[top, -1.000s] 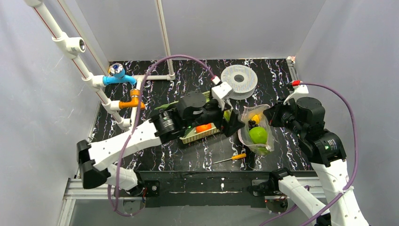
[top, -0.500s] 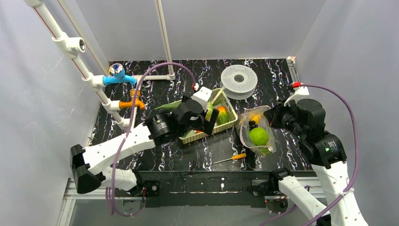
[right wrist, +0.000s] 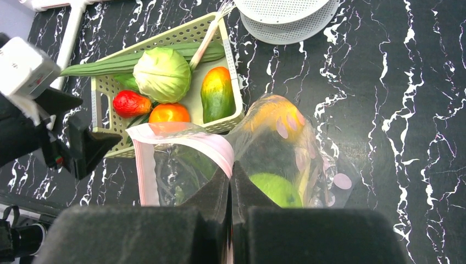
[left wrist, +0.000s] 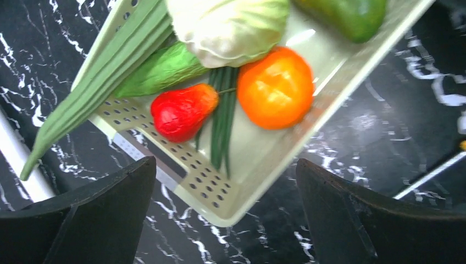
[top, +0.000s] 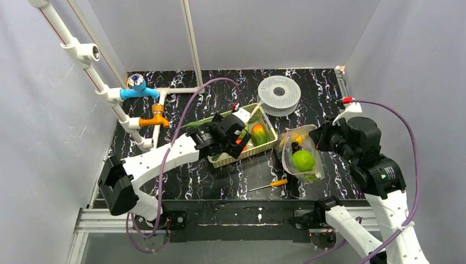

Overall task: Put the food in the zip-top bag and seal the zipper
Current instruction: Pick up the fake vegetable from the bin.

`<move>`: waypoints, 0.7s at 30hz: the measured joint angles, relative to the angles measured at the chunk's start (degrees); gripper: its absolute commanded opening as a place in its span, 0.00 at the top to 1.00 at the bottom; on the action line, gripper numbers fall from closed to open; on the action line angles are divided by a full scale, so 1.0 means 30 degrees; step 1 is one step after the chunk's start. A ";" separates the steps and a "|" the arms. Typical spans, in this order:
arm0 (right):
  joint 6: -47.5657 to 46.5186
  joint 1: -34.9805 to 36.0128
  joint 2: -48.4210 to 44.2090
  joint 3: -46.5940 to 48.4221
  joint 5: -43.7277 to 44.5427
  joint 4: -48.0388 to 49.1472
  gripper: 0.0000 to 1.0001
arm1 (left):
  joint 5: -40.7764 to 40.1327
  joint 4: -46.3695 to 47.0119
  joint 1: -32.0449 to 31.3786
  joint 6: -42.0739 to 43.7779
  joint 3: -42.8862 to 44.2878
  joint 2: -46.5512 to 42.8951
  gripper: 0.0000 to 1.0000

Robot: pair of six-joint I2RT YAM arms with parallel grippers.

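Now the left gripper [left wrist: 225, 217] has drawn back from beside the bag [top: 309, 146] to the near corner of the basket [left wrist: 264, 154]. Its jaws stand wide apart and hold nothing.

The right gripper [right wrist: 231, 187], jaws closed on the bag's mouth edge next to the zipper [right wrist: 189, 140], keeps the mouth lifted and gaping toward the basket. The bag sits on the table [top: 220, 181] just right of the basket. Through the plastic show an apple [top: 303, 160], a yellow pepper [right wrist: 275, 115] and a bunch of dark grapes.

Left in the basket are the cabbage [right wrist: 162, 74], red pepper [right wrist: 131, 103], an orange fruit [right wrist: 168, 113], a green-orange fruit [right wrist: 217, 93] and the leek [right wrist: 110, 63].

Reading: one transfer looks complete and the next pick is beginning. The red pepper and orange fruit lie nearest the spread jaws, and sealing is some way off.
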 measured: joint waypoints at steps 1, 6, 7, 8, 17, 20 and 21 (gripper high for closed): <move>0.0000 0.0000 0.0003 0.0000 0.0000 0.0000 0.99 | 0.0145 -0.0017 0.0343 0.0424 -0.0039 0.0170 0.02; 0.0000 0.0000 0.0046 0.0000 -0.0002 0.0000 0.99 | 0.1122 0.0057 0.2016 0.3164 -0.0032 0.1138 0.09; 0.0000 0.0000 0.0056 0.0000 0.0000 0.0002 0.99 | 0.1243 0.0047 0.2220 0.3630 0.0010 0.1418 0.10; 0.0000 0.0000 0.0061 0.0000 0.0000 0.0007 0.99 | 0.1378 0.0047 0.2410 0.4117 0.0065 0.1784 0.13; -0.0015 0.0000 0.0439 0.0000 0.0095 0.0003 0.99 | 0.2262 -0.0513 0.3366 0.7082 0.1457 0.5561 0.27; -0.0013 0.0000 0.0809 0.0000 0.0093 0.0007 0.99 | 0.2139 -0.0305 0.3375 0.7452 0.1566 0.6500 0.24; -0.0009 0.0000 0.0943 0.0000 0.0085 0.0006 0.99 | 0.1992 -0.0230 0.3375 0.7595 0.1566 0.6776 0.22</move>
